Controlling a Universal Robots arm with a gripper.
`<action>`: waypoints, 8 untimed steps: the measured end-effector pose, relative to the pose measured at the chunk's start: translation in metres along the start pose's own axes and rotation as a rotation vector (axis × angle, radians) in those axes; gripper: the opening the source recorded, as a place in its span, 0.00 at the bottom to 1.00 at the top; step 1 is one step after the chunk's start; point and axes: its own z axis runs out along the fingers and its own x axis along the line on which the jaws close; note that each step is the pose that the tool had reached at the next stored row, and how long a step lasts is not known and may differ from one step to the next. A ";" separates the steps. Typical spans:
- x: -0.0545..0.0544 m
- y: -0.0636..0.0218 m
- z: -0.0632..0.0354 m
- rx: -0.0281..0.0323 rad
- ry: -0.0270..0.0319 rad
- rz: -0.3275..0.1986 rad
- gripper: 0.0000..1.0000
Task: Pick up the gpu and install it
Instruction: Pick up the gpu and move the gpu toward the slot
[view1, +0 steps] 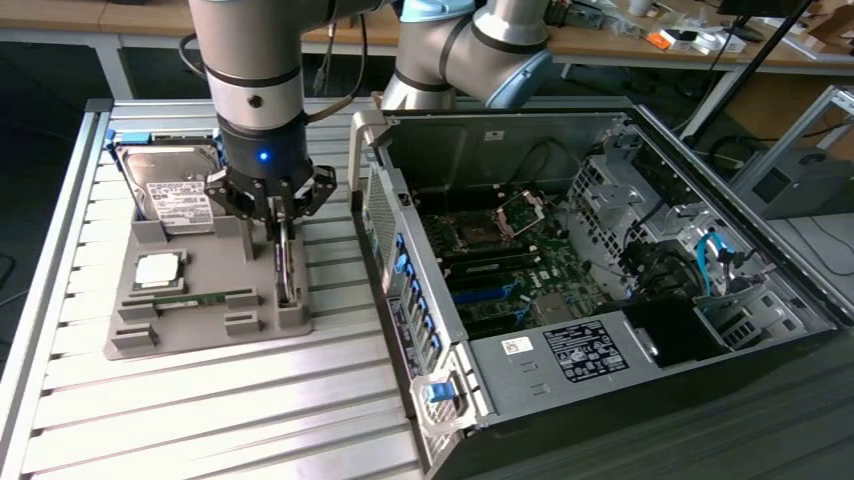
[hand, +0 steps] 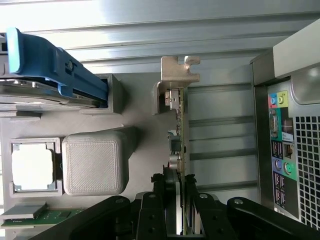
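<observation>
Pick-up step. The end effector (view1: 280, 218), partly closed, clamps the upper edge of the gpu (view1: 284, 268), which stands on edge in a slot of the grey holder (view1: 174, 340) on the surface (view1: 200, 420). Extraction likely demands a straight, untilted pull.

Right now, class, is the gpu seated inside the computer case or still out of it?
Out: the gpu stands on edge in the grey holder beside the open case.

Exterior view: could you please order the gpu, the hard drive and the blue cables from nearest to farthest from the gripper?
1. gpu, in the gripper, upright on the tray.
2. hard drive, toward the exterior view's left.
3. blue cables, inside the case, on the exterior view's right.
</observation>
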 end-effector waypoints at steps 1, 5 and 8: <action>0.000 0.0000 -0.0003 -0.0001 -0.0001 0.000 0.27; 0.000 0.0001 -0.0014 -0.0008 0.0000 0.000 0.27; 0.000 0.0001 -0.0027 -0.0014 -0.0002 0.000 0.27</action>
